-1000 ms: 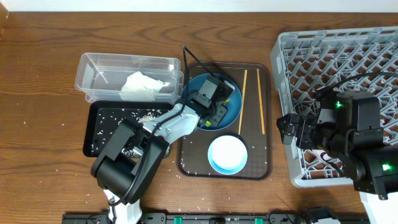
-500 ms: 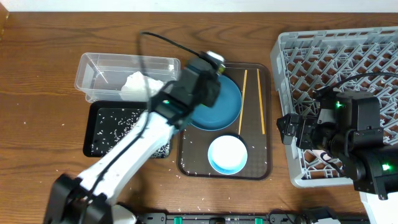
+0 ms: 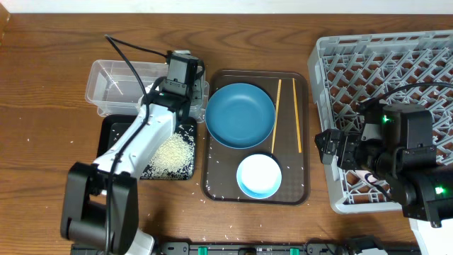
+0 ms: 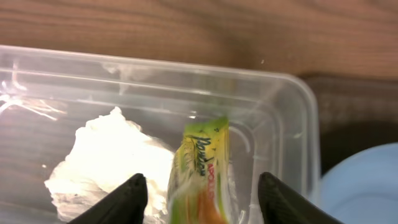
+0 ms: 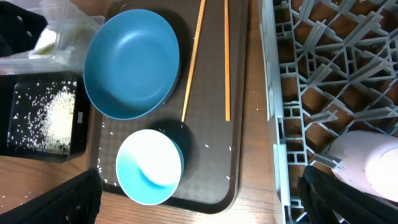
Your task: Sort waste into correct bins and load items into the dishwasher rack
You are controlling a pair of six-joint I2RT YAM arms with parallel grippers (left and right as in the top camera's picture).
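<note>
**Left and right pincers over the sorting area.** The left pincer point(image 4: 202, 186) hangs above the clear tub point(image 4: 280, 106) with its jaws partly spread. In the left wrist view the two dark fingers point(image 4: 127, 199) stand on either side of the yellow-green snack wrapper point(image 4: 202, 168), with a visible gap on each side, so the wrapper is not pinched. The wrapper is inside the tub's outline and slightly blurred; whether it rests on the bottom cannot be told. The crumpled white napkin point(image 4: 106, 162) lies in the same tub, just beside the wrapper.

The black tray point(image 3: 106, 142) sits against the tub's near side and holds a heap of white rice point(image 3: 170, 150) with scattered grains around it.

On the brown serving tray point(image 3: 290, 177) are the dark-blue plate point(image 3: 241, 115), the white bowl point(image 3: 258, 177) just short of the plate's near edge, and two chopsticks point(image 3: 277, 117) lying apart, roughly parallel, beside the plate.

The right pincer point(image 3: 327, 146) hovers at the left edge of the grey rack point(image 3: 382, 64), its jaws spread wide and nothing between them. All of this stands on the wooden worktop point(image 3: 42, 85).
</note>
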